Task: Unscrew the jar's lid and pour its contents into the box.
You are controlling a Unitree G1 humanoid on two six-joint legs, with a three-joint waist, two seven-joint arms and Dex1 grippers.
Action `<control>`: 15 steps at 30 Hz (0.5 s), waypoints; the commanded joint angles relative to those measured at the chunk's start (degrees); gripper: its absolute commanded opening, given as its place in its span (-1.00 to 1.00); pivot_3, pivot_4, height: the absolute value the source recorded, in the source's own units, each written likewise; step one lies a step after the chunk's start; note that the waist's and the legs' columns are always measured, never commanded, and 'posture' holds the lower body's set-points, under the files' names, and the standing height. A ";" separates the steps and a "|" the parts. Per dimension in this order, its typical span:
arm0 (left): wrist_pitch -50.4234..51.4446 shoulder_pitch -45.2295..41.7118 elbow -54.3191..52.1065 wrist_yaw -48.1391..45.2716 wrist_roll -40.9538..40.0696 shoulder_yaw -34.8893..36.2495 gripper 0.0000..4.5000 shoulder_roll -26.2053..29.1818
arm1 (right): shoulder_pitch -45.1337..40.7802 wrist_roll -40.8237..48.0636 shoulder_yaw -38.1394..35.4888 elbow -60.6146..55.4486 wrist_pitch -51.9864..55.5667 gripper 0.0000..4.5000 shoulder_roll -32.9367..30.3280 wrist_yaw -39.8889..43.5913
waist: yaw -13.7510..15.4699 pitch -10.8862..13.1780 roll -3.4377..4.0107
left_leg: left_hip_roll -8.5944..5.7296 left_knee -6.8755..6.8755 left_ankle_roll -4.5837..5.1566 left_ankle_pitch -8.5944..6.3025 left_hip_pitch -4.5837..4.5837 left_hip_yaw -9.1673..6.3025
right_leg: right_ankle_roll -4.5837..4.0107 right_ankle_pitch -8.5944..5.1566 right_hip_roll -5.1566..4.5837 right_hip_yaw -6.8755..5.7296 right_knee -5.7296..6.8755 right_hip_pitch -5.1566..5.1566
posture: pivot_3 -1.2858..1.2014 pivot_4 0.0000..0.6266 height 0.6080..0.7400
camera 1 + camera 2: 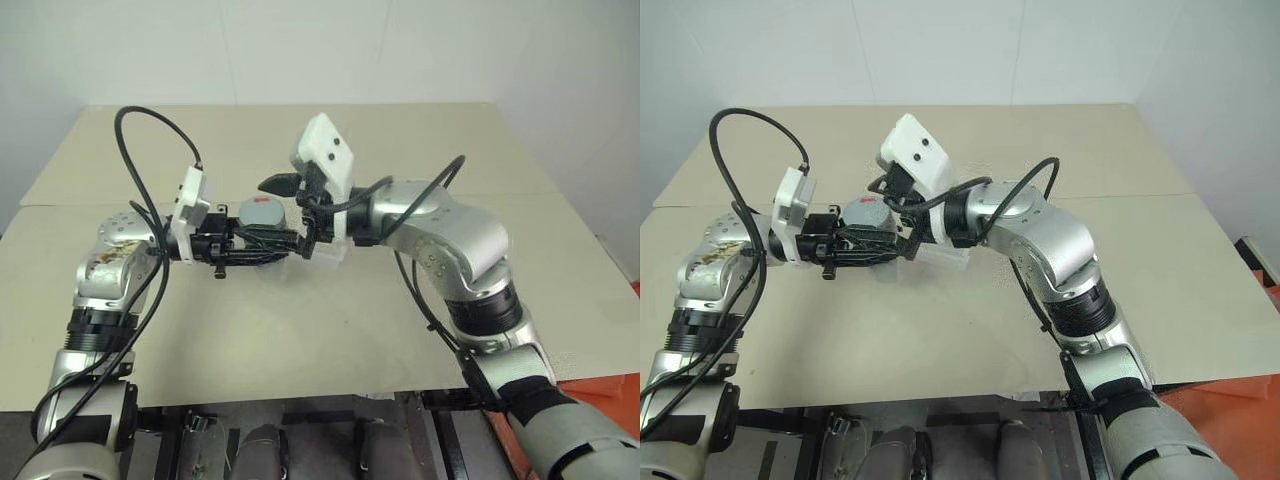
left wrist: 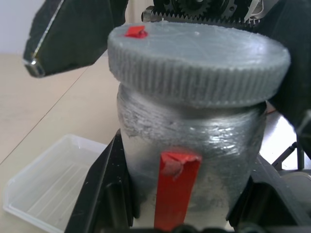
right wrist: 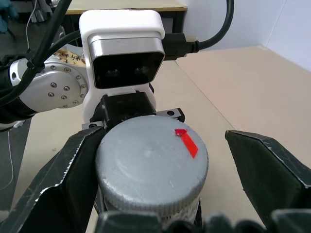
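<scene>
The jar (image 2: 189, 160), silvery-grey with a red stripe (image 2: 175, 189) down its side, is held upright above the beige table (image 1: 330, 330), clamped at its lower body between the closed black fingers of the left gripper (image 1: 262, 243). Its ribbed grey lid (image 3: 151, 165) is on, a small red mark near its edge. What the jar holds cannot be told (the walls are opaque and the lid covers the mouth).

The right gripper (image 3: 155, 179) comes in from the opposite side, level with the lid, its jaws spread wide to either side of it; one finger (image 3: 68, 184) lies close against the rim, the other (image 3: 272, 174) stands apart.

The box (image 2: 56, 182), a clear shallow plastic tray, lies on the table just below the jar, and nothing can be made out inside it.
</scene>
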 commanded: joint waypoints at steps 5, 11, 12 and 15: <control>-1.04 -0.57 -1.58 -0.57 -0.54 1.06 -0.15 0.97 | -0.94 -1.22 -2.30 -0.35 -2.35 0.97 -0.57 0.54 | -0.03 0.00 0.00 | 0.00 0.00 0.00 0.00 0.01 0.00 | 0.00 0.00 0.00 0.00 0.01 0.00 | 0.03 -0.52 1.00; -0.88 0.41 -2.04 -0.83 -0.72 1.47 -0.15 1.87 | 0.55 -1.05 -3.75 -1.18 -2.88 0.97 -2.22 0.79 | -0.03 0.00 0.00 | 0.00 0.00 0.00 0.00 0.01 0.00 | 0.00 0.00 0.00 0.00 0.01 0.00 | 0.03 -0.52 1.00; -0.86 0.46 -2.04 -0.82 -0.82 1.57 -0.15 2.03 | 0.97 -0.86 -4.12 -1.57 -2.99 0.97 -2.59 0.92 | -0.03 0.00 0.00 | 0.00 0.00 0.00 0.00 0.01 0.00 | 0.00 0.00 0.00 0.00 0.01 0.00 | 0.03 -0.52 1.00; -0.76 0.73 -2.28 -0.70 -1.11 1.75 -0.15 2.37 | 2.08 -0.36 -4.90 -2.74 -3.10 0.97 -3.41 1.24 | 0.02 0.00 0.00 | 0.00 0.00 0.00 0.00 0.00 0.00 | 0.00 0.00 0.00 0.00 0.00 0.00 | 0.03 -0.52 1.00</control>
